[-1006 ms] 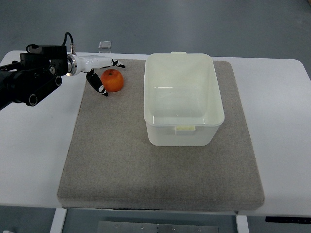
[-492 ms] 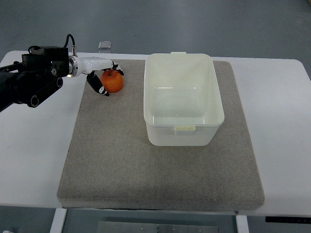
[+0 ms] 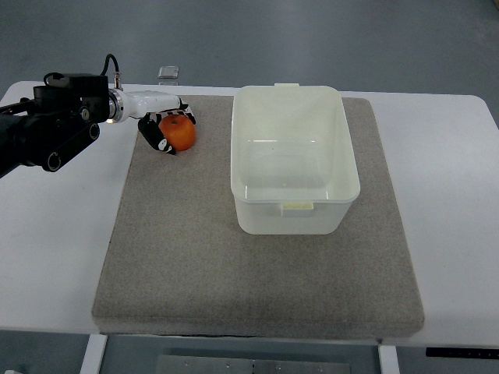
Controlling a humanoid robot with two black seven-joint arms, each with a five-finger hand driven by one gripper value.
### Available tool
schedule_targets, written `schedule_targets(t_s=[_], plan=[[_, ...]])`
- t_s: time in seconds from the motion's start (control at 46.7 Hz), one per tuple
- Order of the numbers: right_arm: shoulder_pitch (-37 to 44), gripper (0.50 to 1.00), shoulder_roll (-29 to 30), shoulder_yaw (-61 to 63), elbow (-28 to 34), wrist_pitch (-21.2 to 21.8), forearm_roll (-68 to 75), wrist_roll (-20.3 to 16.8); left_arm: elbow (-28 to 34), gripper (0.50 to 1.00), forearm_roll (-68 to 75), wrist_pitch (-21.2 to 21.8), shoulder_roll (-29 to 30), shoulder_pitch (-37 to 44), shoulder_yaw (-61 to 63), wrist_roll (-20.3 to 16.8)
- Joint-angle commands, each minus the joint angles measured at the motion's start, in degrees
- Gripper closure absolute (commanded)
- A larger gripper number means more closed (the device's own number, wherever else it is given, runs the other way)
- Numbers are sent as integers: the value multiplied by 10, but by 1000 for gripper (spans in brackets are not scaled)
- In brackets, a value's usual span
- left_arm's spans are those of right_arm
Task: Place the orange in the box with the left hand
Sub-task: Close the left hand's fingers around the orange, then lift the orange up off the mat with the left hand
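Reaching in from the left, left robot hand (image 3: pixel 166 126) curling its fingers (image 3: pixel 161 141) around the orange (image 3: pixel 178 133), pinching it from the left side. Sitting on the grey mat (image 3: pixel 187 241) at its far-left corner, on the white tabletop (image 3: pixel 47 249), well left of the empty white box (image 3: pixel 292 160).
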Motion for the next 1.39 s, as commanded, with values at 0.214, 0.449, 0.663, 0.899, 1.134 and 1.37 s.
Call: schedule_targets(t_s=[0.214,0.449,0.663,0.899,1.134,1.37], plan=[[0,574,0,0,0,0,-1,0,-7,1000,-11,-1,22,-24,-10,0],[0,574,0,0,0,0,0,0,-81,1000,-12,-9,108,-72,-52,0],[0,574,0,0,0,0,0,0,-171,1000,-13,-35,148,-86,-107,0],[0,574,0,0,0,0,0,0,-255,1000,-19,-99,163,-110,-142,0],[0,574,0,0,0,-1,0,0,-336,1000,-17,-102,159,-114,-141,0],[0,574,0,0,0,0,0,0,-364,1000,-9,-102,125,-127,-132,4]])
